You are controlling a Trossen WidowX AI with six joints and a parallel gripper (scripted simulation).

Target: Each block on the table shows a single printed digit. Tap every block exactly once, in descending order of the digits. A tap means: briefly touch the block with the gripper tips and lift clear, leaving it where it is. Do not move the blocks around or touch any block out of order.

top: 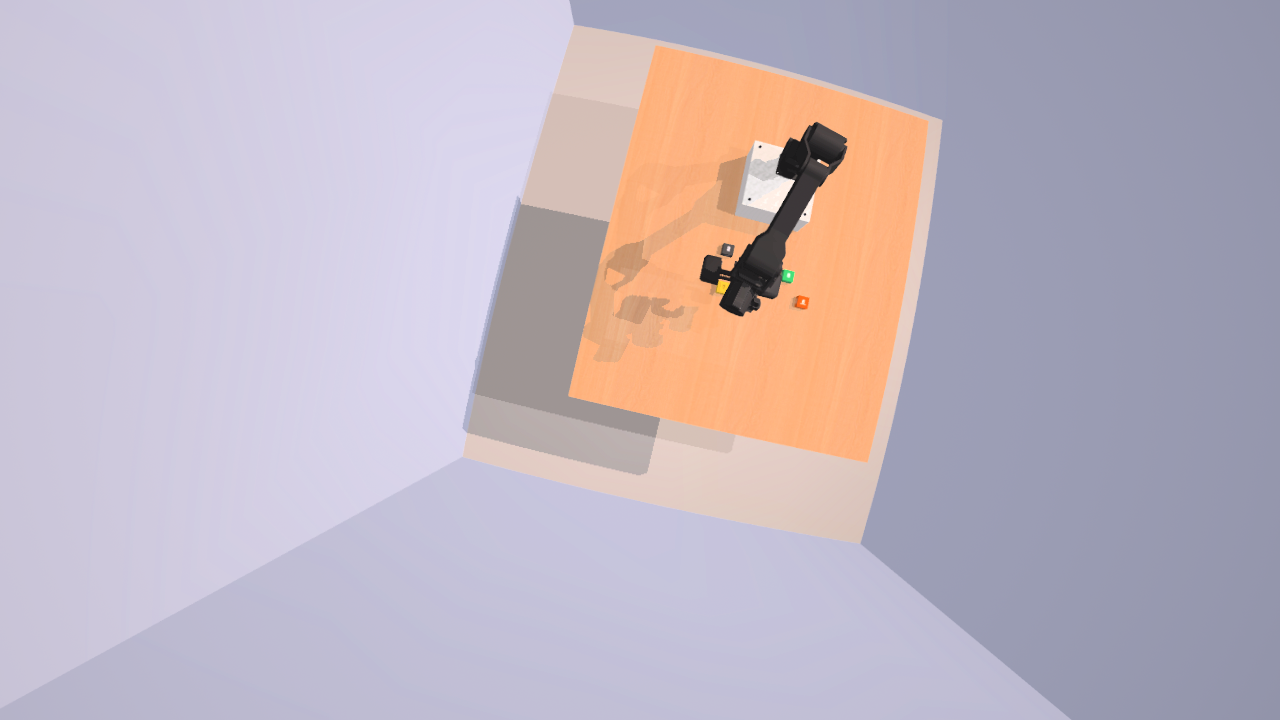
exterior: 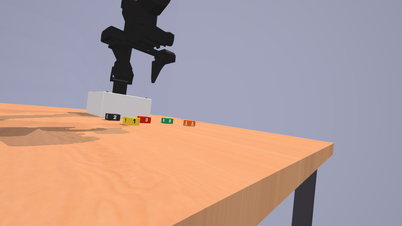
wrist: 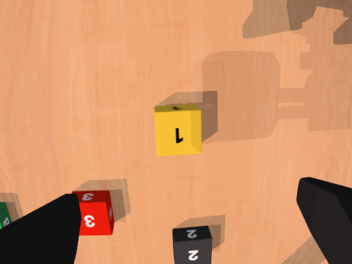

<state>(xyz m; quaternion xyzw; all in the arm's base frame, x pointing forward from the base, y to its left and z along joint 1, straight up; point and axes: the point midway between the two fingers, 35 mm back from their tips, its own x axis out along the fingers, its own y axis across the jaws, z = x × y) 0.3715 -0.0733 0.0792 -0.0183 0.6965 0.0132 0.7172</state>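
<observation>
My gripper is open and empty, high above the table; one finger blends into the arm in the exterior view. Ahead of the fingers in the wrist view is the yellow block 1. The red block 3 is partly behind the left finger in the wrist view and hidden by the arm in the top view. The black block 2 is at the wrist view's bottom edge. The green block 8 and orange block 6 stand farther right in the exterior view.
The white base box stands behind the blocks in the exterior view. The wooden table carries the arm's shadows. Its front right corner shows in the exterior view.
</observation>
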